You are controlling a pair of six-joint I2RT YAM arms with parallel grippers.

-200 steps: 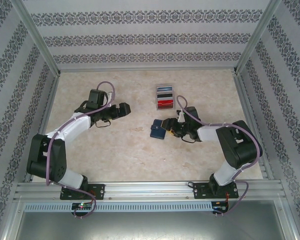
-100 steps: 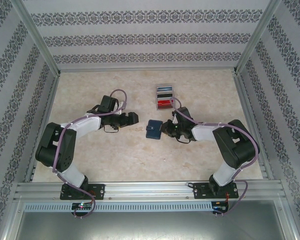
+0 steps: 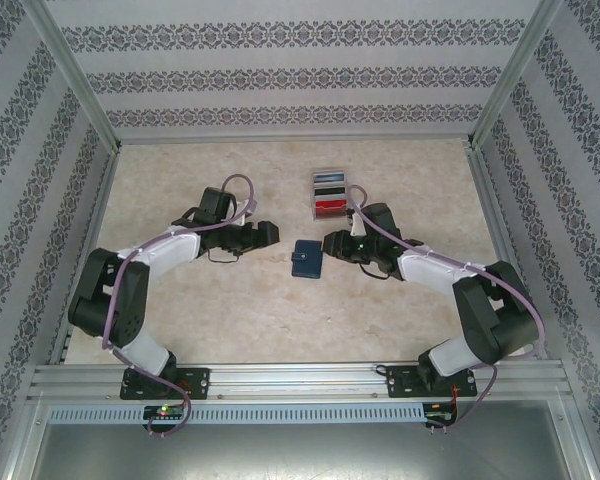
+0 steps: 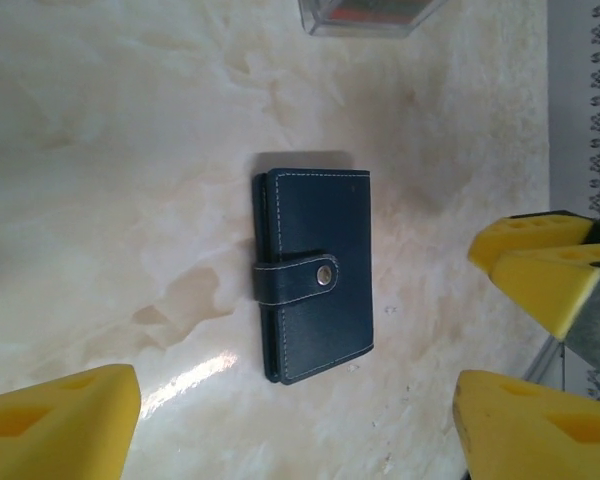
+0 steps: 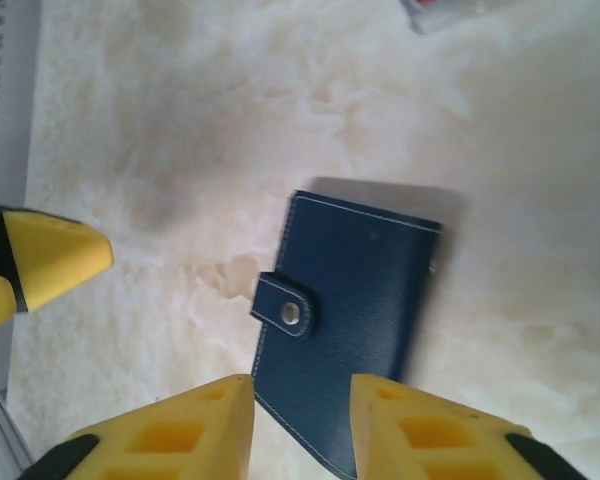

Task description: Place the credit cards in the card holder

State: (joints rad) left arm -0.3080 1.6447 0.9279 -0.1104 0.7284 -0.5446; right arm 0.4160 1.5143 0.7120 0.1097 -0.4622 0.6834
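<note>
The card holder [image 3: 306, 259] lies flat on the desk [image 3: 230, 310], clasp snapped shut. The left gripper [image 3: 271, 234] is wide open and the right gripper [image 3: 329, 243] narrowly open, both empty. Risk: a one-sided pinch may slide the flat case. The credit cards [image 3: 329, 207] sit in the far rack [image 3: 330, 178].

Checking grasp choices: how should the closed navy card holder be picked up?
Pinch the card holder across its two long edges, coming straight down: it lies flat and closed, and that is its narrower span. Avoid the snap tab.
</note>
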